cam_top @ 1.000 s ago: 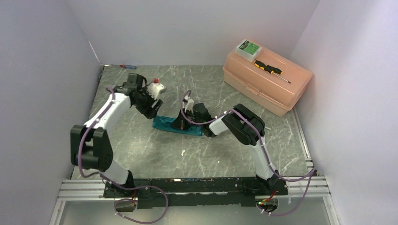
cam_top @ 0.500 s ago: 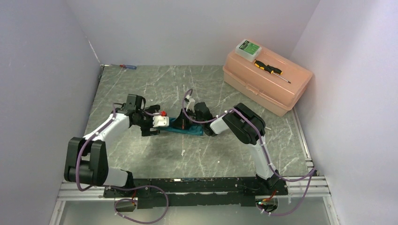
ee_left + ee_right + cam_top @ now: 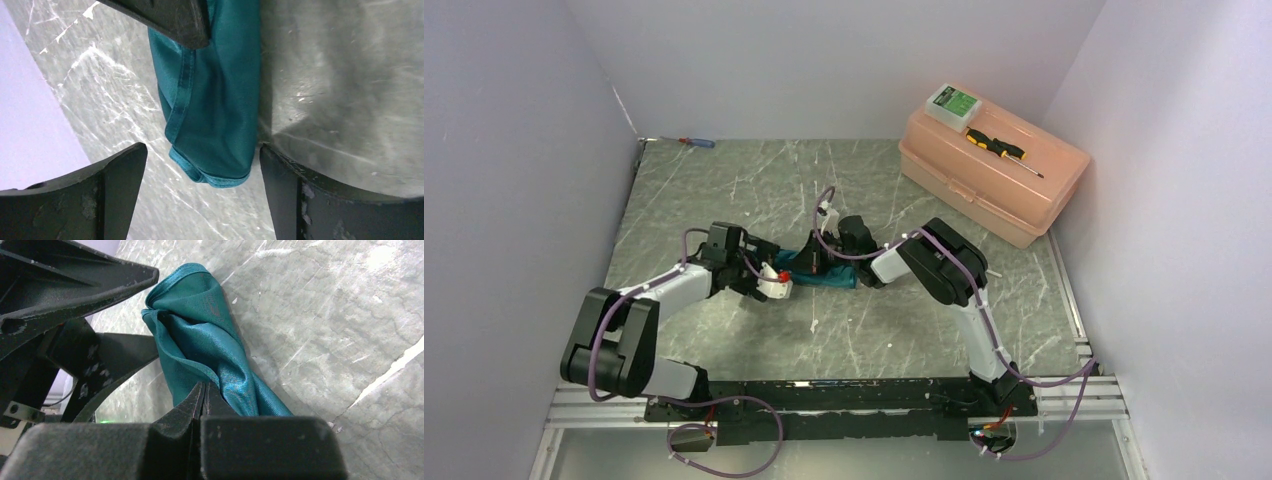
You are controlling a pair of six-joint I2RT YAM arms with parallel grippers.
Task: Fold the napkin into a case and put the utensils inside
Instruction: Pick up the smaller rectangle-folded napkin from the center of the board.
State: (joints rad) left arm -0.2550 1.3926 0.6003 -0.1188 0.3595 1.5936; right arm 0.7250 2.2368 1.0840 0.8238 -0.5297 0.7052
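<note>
Left wrist view shows the teal, sheeny cloth napkin (image 3: 220, 100) folded into a narrow oblong between the left gripper's (image 3: 202, 150) wide-apart jaws, the right gripper's (image 3: 202, 390) jaws shut together at its other end, with utensils, none in sight, seemingly yet to go in.

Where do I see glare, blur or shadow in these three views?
Top external: even light, soft shadows on the table. Left wrist: napkin sharp, pale glare at right. Right wrist: sheen on its folds; right tool nearly black.

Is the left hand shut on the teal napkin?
No, the left hand is open: its fingers stand apart, one on each side of the napkin.
</note>
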